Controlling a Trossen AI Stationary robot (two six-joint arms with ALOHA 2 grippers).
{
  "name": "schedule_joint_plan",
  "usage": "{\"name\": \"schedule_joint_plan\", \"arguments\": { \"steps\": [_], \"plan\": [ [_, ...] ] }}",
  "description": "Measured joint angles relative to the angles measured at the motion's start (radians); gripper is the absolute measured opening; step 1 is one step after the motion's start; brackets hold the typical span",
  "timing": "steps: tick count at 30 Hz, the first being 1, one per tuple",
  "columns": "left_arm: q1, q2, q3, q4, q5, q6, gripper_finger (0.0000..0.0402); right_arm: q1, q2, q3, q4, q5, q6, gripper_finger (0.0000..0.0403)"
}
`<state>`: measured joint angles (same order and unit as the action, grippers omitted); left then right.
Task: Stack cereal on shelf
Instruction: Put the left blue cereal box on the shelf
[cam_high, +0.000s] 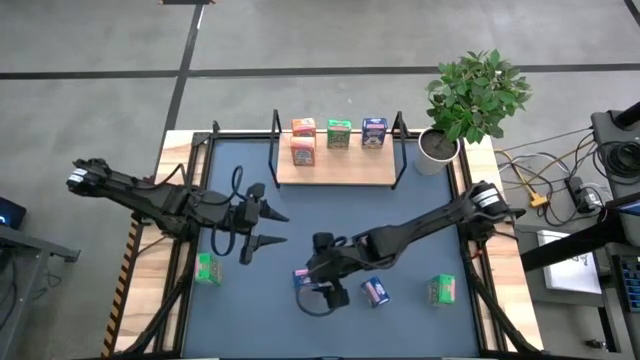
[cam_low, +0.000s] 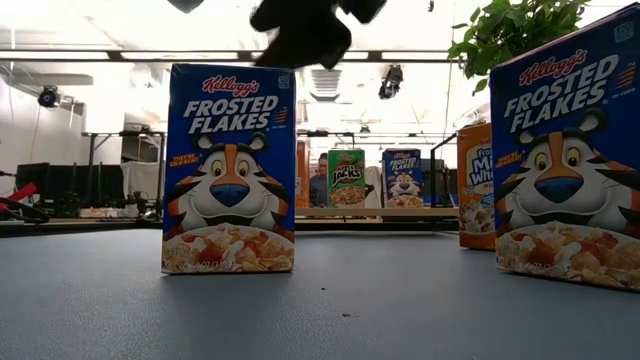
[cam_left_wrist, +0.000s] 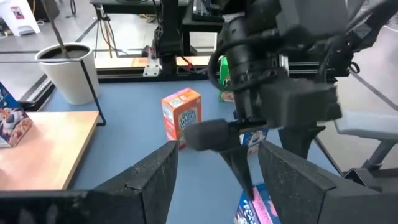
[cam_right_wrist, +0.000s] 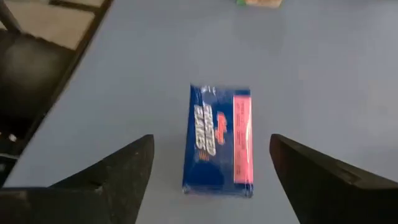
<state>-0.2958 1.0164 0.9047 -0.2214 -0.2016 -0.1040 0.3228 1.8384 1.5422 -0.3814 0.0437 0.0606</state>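
From above, my right gripper (cam_high: 322, 272) hangs with its fingers spread over a blue cereal box (cam_high: 302, 276) near the middle of the front half of the blue-grey table (cam_high: 401, 212); my left gripper (cam_high: 270, 228) waits open toward the left side. The shelf (cam_high: 340, 170) stands at the table's far edge with an orange box (cam_high: 303, 128), a green box (cam_high: 339, 133) and a blue box (cam_high: 374, 131) along its back and a second orange box (cam_high: 302, 152) before them. Another blue box (cam_high: 375, 291) and a green box (cam_high: 442, 290) lie toward the front right corner, a green one (cam_high: 207, 268) near the left edge, and a potted plant (cam_high: 470, 100) stands at the far right corner. At table height, two Frosted Flakes boxes (cam_low: 229, 168) loom close on the matte surface, with ceiling lights in the room beyond. My left wrist camera sees a white pot (cam_left_wrist: 67, 71) beside the shelf board. My right wrist camera looks down on the blue box (cam_right_wrist: 219, 139) standing upright, seen between my parted fingers (cam_right_wrist: 115, 174), untouched.
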Motion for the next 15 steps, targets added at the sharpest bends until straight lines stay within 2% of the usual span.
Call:
{"name": "schedule_joint_plan", "arguments": {
  "steps": [3,7,10,15],
  "plan": [
    [0.000,-0.002,0.000,-0.004,0.000,0.007,0.0208,-0.006,0.021,0.006,-0.011,0.000,0.017,0.0316],
    [0.000,-0.002,0.000,-0.006,0.000,0.010,0.0208,-0.016,0.028,-0.002,-0.027,0.001,0.034,0.0302],
    [0.000,-0.002,0.000,-0.005,0.000,0.012,0.0208,-0.019,0.028,-0.012,-0.033,0.009,0.035,0.0279],
    [0.000,-0.002,0.000,-0.005,0.000,0.016,0.0208,-0.018,0.028,-0.013,-0.029,0.009,0.036,0.0216]
  ]
}}
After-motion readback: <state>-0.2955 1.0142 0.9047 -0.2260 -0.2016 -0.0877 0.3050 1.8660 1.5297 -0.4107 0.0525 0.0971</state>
